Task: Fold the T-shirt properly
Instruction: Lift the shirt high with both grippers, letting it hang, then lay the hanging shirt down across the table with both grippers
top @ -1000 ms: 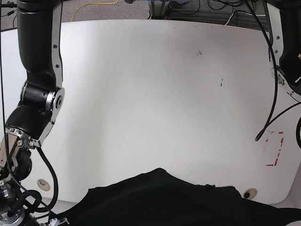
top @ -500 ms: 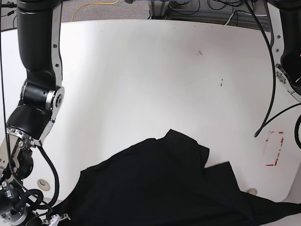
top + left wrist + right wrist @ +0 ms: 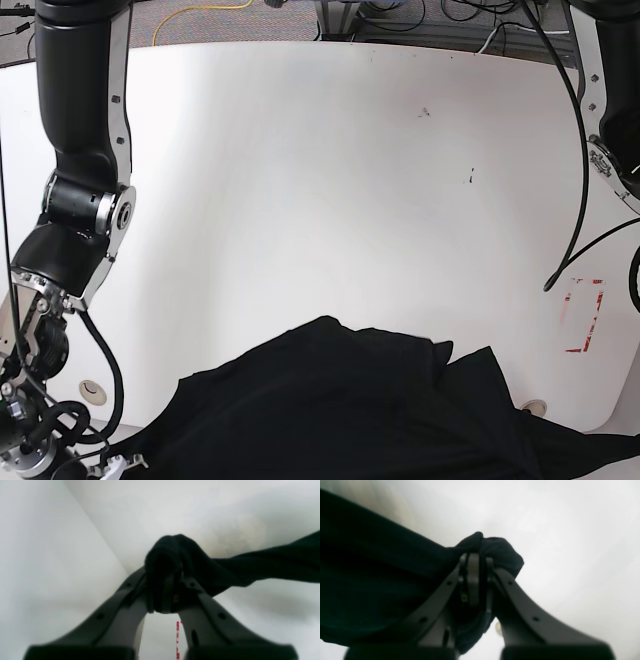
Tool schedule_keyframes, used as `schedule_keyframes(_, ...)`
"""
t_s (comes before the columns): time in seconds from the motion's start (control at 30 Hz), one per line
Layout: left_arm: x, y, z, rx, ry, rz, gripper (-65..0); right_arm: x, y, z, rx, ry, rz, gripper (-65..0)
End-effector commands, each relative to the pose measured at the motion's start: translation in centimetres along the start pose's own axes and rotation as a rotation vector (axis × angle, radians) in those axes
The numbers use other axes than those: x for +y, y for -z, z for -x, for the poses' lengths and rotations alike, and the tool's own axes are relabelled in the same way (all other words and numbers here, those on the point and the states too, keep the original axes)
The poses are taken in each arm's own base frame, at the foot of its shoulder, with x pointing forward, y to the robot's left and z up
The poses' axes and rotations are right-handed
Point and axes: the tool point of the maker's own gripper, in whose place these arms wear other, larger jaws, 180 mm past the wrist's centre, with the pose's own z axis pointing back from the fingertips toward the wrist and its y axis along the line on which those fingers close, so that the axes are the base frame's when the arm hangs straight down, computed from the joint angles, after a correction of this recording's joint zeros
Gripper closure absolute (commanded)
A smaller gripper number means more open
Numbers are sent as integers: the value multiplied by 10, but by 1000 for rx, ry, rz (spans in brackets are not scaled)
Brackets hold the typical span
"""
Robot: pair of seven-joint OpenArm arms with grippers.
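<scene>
The bench [image 3: 330,190] is a white surface, bare over its far and middle area. The T-shirt [image 3: 340,410] hangs bunched in the air between the two grippers, its black cloth spread across the width of the base view and running off the bottom and the lower right corner.

The long axis of the cloth runs side to side between the two arms. Each arm holds one end, so neither is nearer than the other. From either pair of jaws the bulk of the garment lies inward, toward the opposite arm.

The left gripper [image 3: 172,590] has its jaws clamped on a wad of the black cloth, which trails off to the right in the left wrist view. The right gripper [image 3: 476,580] has its jaws pressed together on another wad, with cloth trailing to the left.

A red-marked rectangle [image 3: 585,317] lies on the bench near the right edge, apart from the cloth. Two small round fittings [image 3: 93,390] sit near the front edge. Nothing stands on the open bench beyond the garment.
</scene>
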Motion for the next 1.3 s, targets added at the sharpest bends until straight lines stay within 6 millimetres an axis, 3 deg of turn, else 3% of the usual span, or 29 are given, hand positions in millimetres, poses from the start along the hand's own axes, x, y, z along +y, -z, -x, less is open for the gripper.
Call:
schedule_keyframes(0.0,-9,-1,14,19,0,9,-18,-5,-13,3,-20,-14,42,0)
schedule_keyframes(0.17,-42,-5,58,101,4,65,-18,23,-18,57,56,2,15,0)
schedule_keyframes(0.27,-55,-14,90,161,-7,83,-18,53,-21,94,113,15,-38,0)
schedule_keyframes(0.4,-63,-25,129,234,-51,92,-18,78,-35,136,168,65,-75,0)
schedule_keyframes(0.47,-69,-34,151,278,-75,96,-18,98,-45,166,212,111,-105,0)
schedule_keyframes(0.8,-82,-83,235,479,-52,150,-18,159,-97,263,359,219,-179,0)
schedule_keyframes(0.97,-87,-108,268,574,-43,167,-18,191,-122,297,427,269,-227,0)
schedule_keyframes(1.27,-89,-147,307,696,-37,181,-18,225,-156,324,483,313,-274,0)
